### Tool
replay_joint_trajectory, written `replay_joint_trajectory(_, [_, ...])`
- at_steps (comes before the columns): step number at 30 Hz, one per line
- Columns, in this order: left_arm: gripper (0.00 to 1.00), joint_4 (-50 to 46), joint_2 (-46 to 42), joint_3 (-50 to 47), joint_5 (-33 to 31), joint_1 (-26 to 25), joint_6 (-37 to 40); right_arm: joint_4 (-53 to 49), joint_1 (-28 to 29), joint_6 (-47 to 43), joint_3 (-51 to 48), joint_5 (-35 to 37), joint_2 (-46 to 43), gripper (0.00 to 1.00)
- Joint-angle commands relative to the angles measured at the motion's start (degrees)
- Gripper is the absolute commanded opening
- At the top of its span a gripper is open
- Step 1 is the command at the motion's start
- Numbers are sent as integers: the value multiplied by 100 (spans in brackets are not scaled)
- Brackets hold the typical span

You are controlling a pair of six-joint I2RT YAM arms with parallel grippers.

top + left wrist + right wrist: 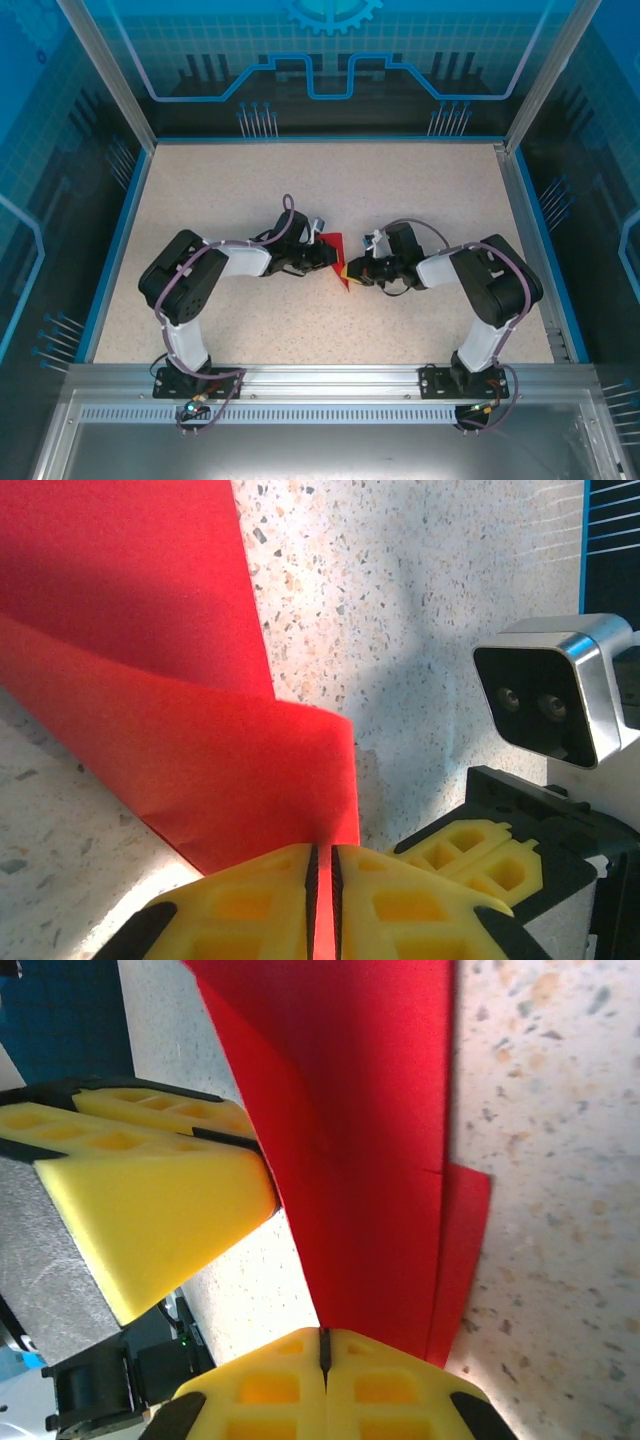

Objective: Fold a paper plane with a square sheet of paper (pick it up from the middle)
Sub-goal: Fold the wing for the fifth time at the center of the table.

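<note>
The square sheet of paper (336,256) is bright red, folded into a creased, pointed shape, and sits at the table's middle between both grippers. My left gripper (326,256) is partly open around it; in the left wrist view a red strip of the paper (200,710) runs between the yellow fingers (250,905) of that gripper (323,865). My right gripper (353,271) is shut, and its tips (322,1338) meet at the paper's (370,1160) lower edge. No red shows in that seam. The paper passes under the right-hand finger (400,1380).
The speckled table (300,190) is ringed by a blue rim (112,240) and clear walls. The right gripper's fingers (470,855) and wrist camera (555,685) sit close beside the left one. The left gripper's fingers (150,1190) crowd the right wrist view.
</note>
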Motion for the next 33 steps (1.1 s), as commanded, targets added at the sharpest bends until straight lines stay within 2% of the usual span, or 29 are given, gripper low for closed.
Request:
replay_joint_trajectory(1, [16,46,198,68,-15,-9,69,61,-149,92,-53,-161,136,2])
replay_joint_trajectory(7, [15,-126,397,223,-96,-8,45,-58,-168,-15,6,-90,276,6])
replay_joint_trajectory(16, [16,-321,481,405,-133,-13,-32,-520,-162,-436,100,65,18,22])
replay_joint_trajectory(23, [16,-480,499,481,-173,-7,-102,-2052,174,-2103,582,1090,-511,27])
replay_joint_trajectory(33, [16,-621,551,563,-209,-10,-158,-2704,714,-2582,1039,2400,-565,28])
